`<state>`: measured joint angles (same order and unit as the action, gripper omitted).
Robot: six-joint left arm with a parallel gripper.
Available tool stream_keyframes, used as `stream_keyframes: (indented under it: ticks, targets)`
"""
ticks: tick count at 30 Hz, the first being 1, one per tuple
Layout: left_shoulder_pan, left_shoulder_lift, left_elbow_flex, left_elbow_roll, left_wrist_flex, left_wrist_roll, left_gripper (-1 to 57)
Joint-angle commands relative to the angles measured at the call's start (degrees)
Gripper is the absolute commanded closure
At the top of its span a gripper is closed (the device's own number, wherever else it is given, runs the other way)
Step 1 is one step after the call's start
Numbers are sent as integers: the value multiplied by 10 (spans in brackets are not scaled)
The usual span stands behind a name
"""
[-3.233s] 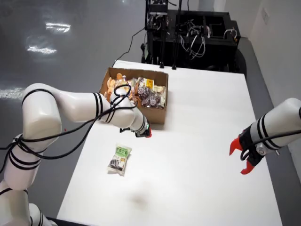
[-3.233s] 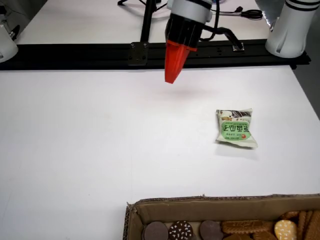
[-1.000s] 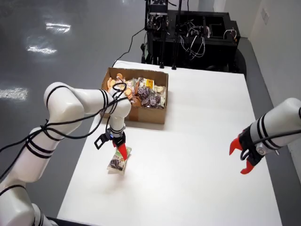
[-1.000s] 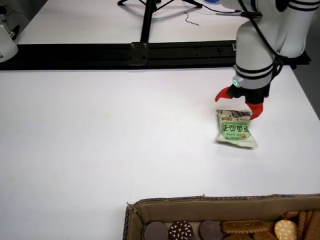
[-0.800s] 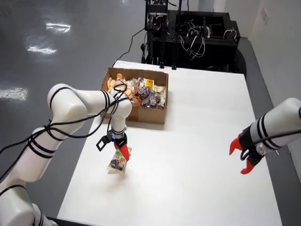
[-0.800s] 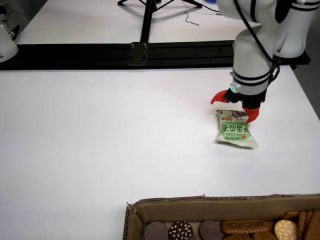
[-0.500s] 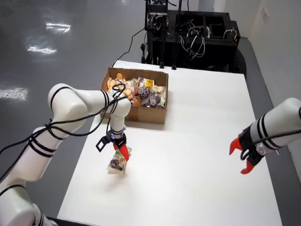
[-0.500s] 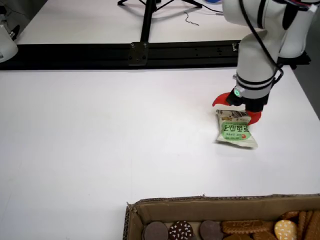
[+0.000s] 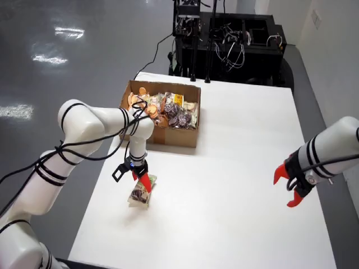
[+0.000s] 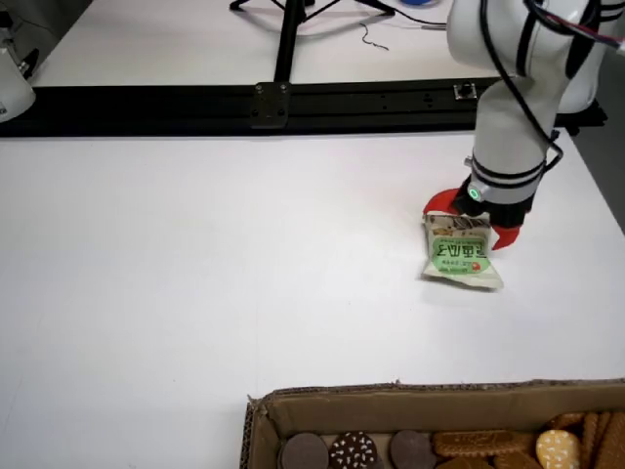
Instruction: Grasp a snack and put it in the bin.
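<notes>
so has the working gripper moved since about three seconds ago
Yes. The gripper has moved away from the cardboard box, toward the view's bottom, and come down onto the snack packet.

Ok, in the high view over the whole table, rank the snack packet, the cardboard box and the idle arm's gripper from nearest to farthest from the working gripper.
1. Snack packet: right at the working gripper, whose red fingers straddle its top end.
2. Cardboard box: behind the gripper, toward the table's far edge, full of snacks.
3. Idle arm's gripper: across the table, at the right side.
</notes>
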<state>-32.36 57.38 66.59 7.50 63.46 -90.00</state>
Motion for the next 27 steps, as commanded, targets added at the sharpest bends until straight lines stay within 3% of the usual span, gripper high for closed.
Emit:
stream_keyframes:
  ticks: [1,14,19,27]
  targets:
    - [0,13,-10,1,-1,0,1]
    - [-5,63,-61,10,-2,0,19]
    - [-5,68,-67,19,-2,0,85]
    - [-7,70,-70,31,-1,0,240]
